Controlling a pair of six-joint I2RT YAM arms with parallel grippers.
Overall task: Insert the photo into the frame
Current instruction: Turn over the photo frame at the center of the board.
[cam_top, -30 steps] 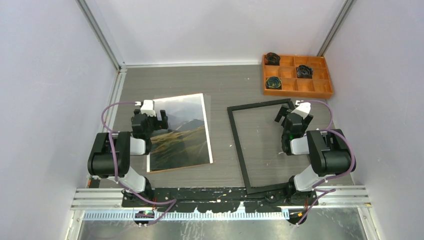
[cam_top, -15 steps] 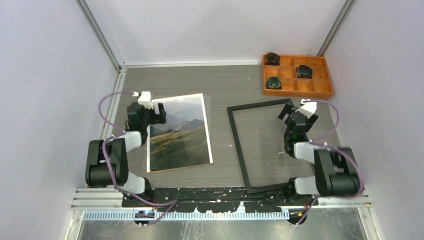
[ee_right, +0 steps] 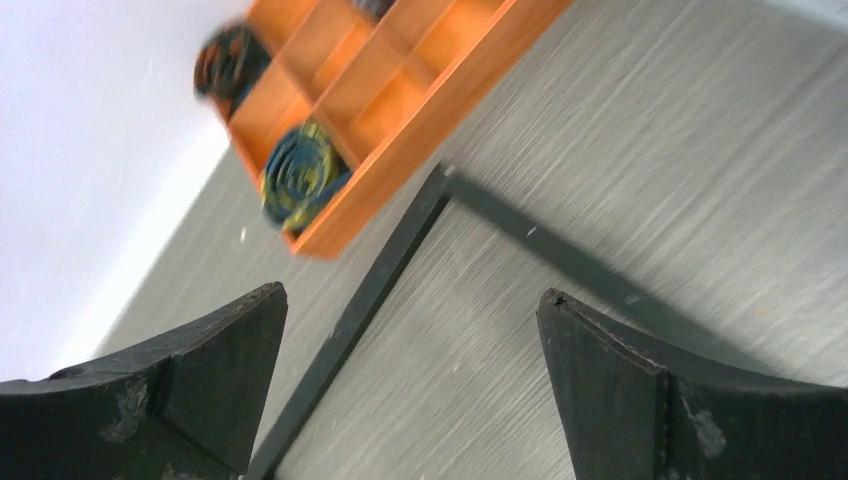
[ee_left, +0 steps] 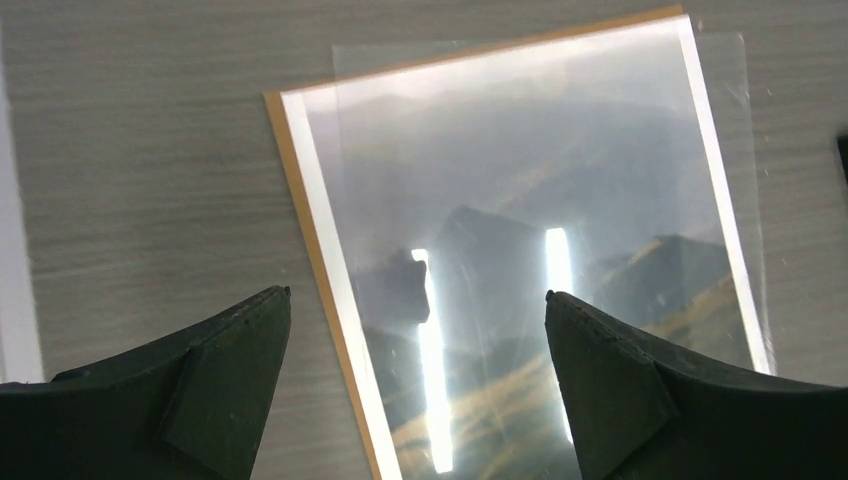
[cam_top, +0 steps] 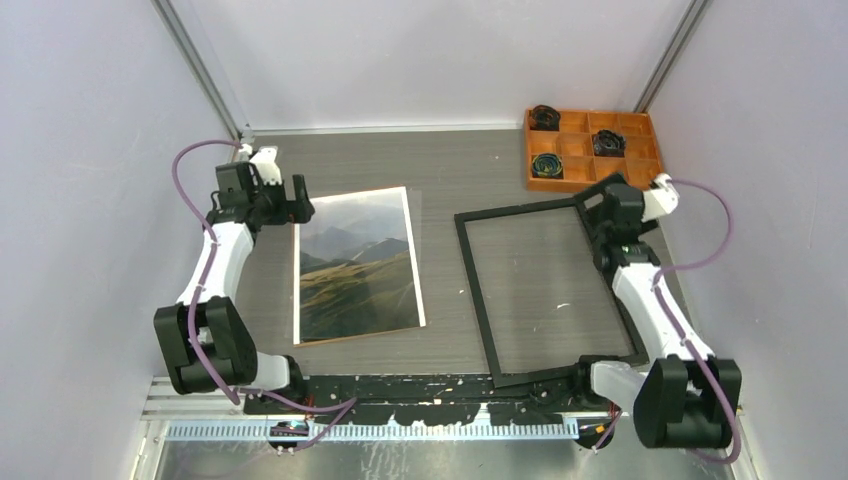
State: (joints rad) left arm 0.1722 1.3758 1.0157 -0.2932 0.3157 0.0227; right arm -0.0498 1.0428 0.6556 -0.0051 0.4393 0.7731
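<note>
A: Where's the photo (cam_top: pixel 358 265)?

B: Flat on the worktop (cam_top: pixel 450 170), left of centre in the overhead view. It's well apart from the frame (cam_top: pixel 474 290), which lies right of centre.

A: And the fingers?

B: The left fingers (ee_left: pixel 220 390) are spread wide and hold nothing, above the photo's upper left corner. The right fingers (ee_right: pixel 640 400) are likewise spread and empty, over the frame's upper right corner and near the tray (cam_top: pixel 600 186).

A: What worries you?

B: The stack. A clear sheet (ee_left: pixel 725 70) lies on the photo, skewed toward the upper right. A brown backing (ee_left: pixel 300 200) peeks out beneath along the left edge (three thin layers, all lying flat). A pinch at that edge could take the wrong layer, or all three, or just shove the pile across the worktop.

A: Creasing?

B: Likely, if one finger digs under paper that offers no lift. Glare on the sheet also hides parts of the photo in the wrist view.

A: The right side?

B: The frame looks light to me. A nudge at its corner could slide it into the tray, or skew it.
</note>
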